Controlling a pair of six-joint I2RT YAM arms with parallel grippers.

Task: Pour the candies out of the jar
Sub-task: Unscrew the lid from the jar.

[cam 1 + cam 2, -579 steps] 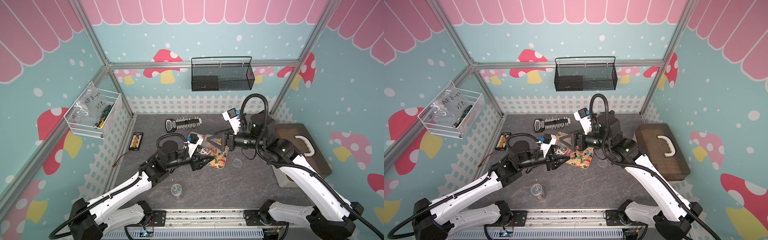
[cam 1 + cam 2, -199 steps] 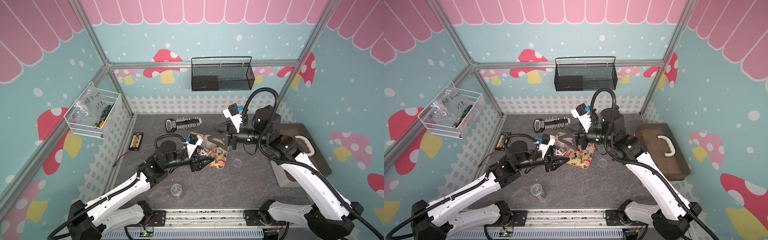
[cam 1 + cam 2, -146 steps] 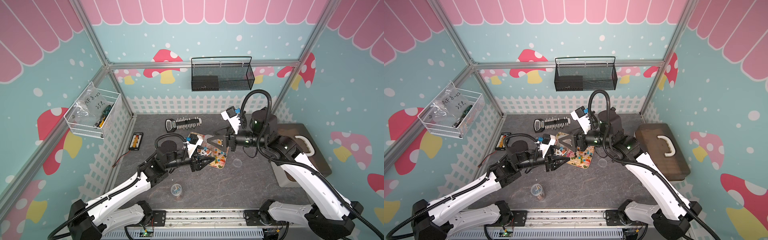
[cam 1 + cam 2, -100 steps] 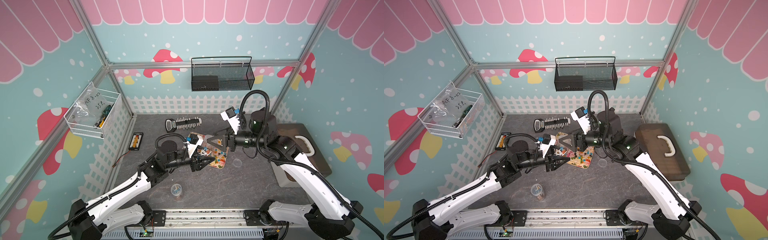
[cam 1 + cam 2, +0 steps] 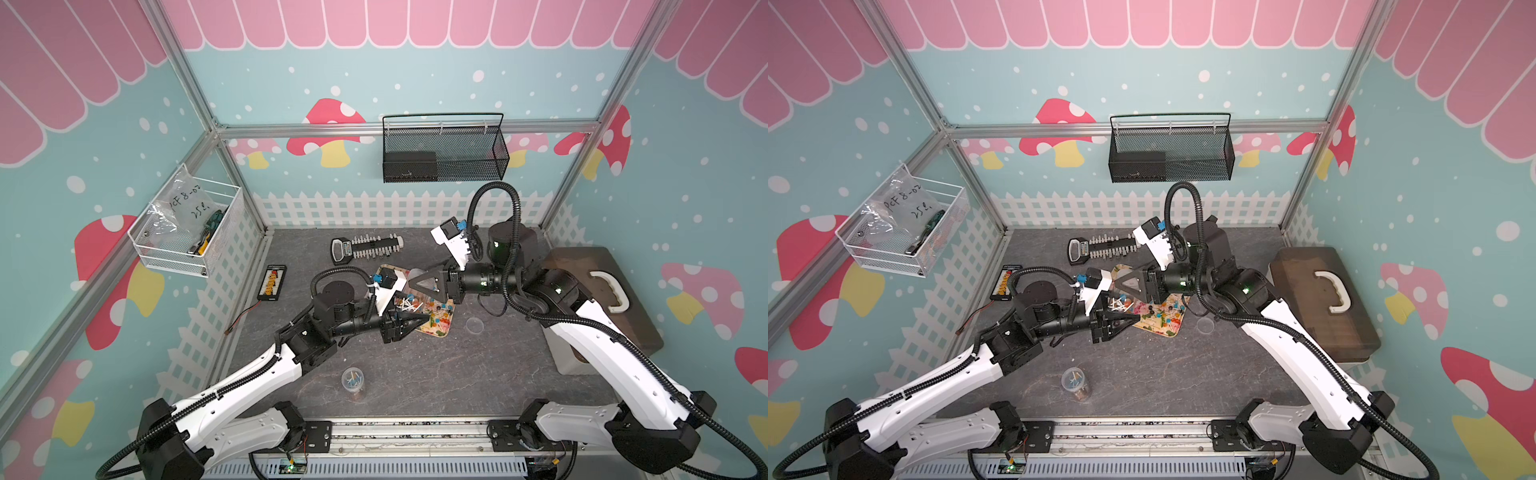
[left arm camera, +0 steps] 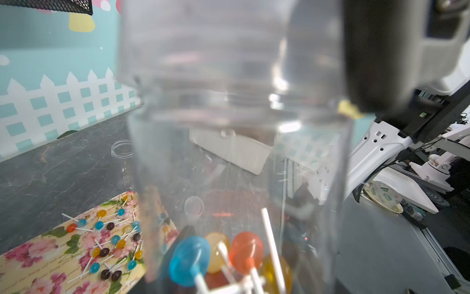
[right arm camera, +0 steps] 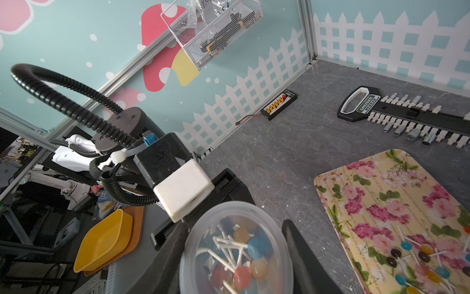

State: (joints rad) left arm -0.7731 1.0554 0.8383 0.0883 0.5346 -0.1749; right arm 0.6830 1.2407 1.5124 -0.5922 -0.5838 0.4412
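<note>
Your left arm reaches forward from its base at the near edge of the table point(image 5: 415, 374); its elbow sits about halfway across and its forearm runs nearly level toward the robot's right. The left gripper point(image 5: 417, 320) is clenched on the clear jar point(image 6: 236, 165) at its lower part and holds it above the near left part of the floral tray point(image 5: 442, 330).

Your right arm climbs from its own base, runs back and inward, then bends at the wrist so that the right gripper point(image 5: 416, 286) points toward the robot's left, just above the other gripper. In the right wrist view its fingers point(image 7: 167, 254) stand on either side of the jar's round top end; they have closed on it and grip it.

The candies point(image 6: 244, 249) lie bunched at the jar's low end, next to your left gripper, with their white sticks crossing; whether the top is capped you cannot tell.

More of them lie scattered on the tray, mostly on its near half. A clear round lid point(image 5: 473, 325) rests on the table just right of the tray. A small clear container point(image 5: 352, 379) stands alone near the front edge, well apart from both grippers.
</note>
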